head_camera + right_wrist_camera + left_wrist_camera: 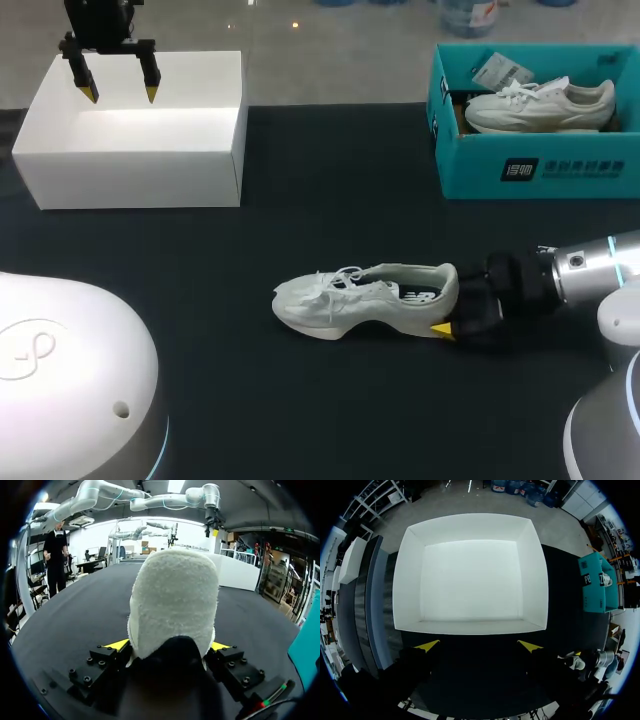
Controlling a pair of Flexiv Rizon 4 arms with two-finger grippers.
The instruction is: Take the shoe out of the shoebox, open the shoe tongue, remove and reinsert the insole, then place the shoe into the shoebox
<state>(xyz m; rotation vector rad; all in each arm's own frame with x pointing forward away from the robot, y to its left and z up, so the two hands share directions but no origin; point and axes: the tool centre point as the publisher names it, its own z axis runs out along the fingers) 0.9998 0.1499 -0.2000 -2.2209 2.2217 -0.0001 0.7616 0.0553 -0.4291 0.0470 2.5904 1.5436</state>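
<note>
A: Where's the shoe?
B: Out of the box. We see the white fabric sneaker (365, 298) standing on its sole near the middle of the black table mat (300, 200). Its toe points toward the left arm's side, and it sits well apart from the open white cardboard shoebox (130, 178).
A: Grippers?
B: The right gripper (169, 645) clamps the heel, one yellow tip pressed on each side. The left gripper (120, 92) hangs over the shoebox, fingers spread, nothing in them.
A: Handling?
B: We judge it light, with a soft, floppy upper and a stiffer sole. The heel is likely the firm spot, so that hold looks sound. Tongue and insole should bend easily, best pinched at an edge by the free gripper. The fabric may crumple if squeezed hard.
A: What can't we make out?
B: Tongue and laces are too small to tell if they are open or not. The insole only partly shows through the collar. In the head view the heel hides the right gripper's far finger, and in the wrist view the heel hides the toe. The teal cardboard box (540, 170) at far right holds a second white sneaker (545, 105) and is cut off at the edge.
</note>
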